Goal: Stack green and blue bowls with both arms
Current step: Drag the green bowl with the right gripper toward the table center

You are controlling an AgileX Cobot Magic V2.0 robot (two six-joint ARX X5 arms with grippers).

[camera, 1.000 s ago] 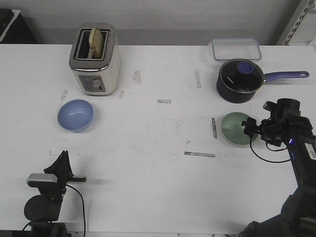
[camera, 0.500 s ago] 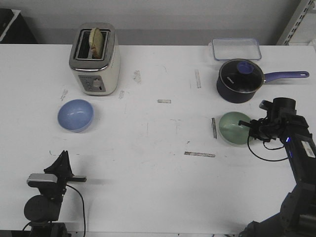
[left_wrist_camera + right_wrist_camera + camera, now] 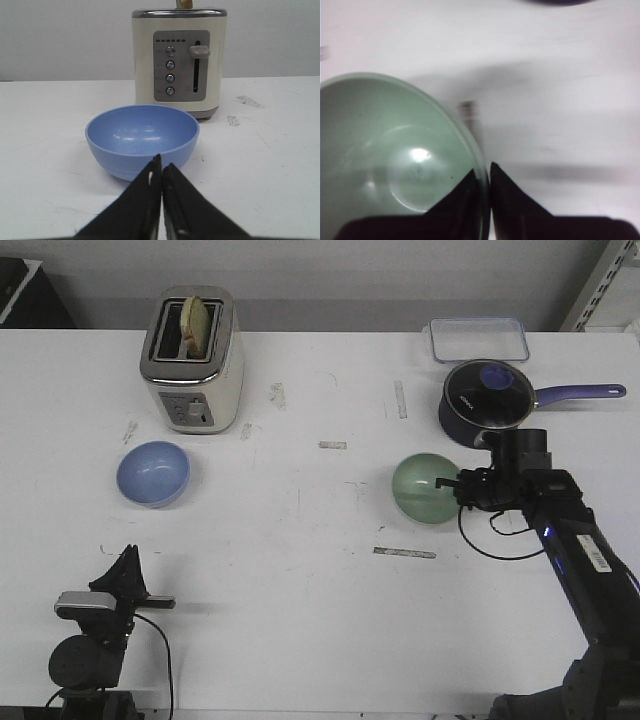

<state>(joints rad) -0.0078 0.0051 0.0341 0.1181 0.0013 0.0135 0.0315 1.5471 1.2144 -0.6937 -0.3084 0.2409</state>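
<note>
at the lower left of the front view the left gripper (image 3: pixel 128 562) sits parked near the table's front edge, just as it did a second ago; its wrist view shows the two fingers pressed together on nothing, pointing at the blue bowl (image 3: pixel 153 473), which rests upright on the white table (image 3: pixel 300 570) left of centre, below the toaster (image 3: pixel 192 360) with its slice of bread. neither has shifted.

right of centre is where the change lies. the green bowl (image 3: pixel 424 487) has travelled leftward across the frame from its earlier spot just below the dark blue saucepan (image 3: pixel 486 403), and now shows at the middle right, tipped so its opening faces the camera. the right gripper (image 3: pixel 452 483) has moved with it. in the right wrist view its fingers (image 3: pixel 495 187) are clamped on the green bowl's rim, one inside and one outside the wall, and the table behind is smeared with motion.

so the carry looks under way: the green bowl appears lifted and heading toward the blue one, though the two remain well apart. the thin rim pinch on a tilted glossy bowl could slip.
</note>
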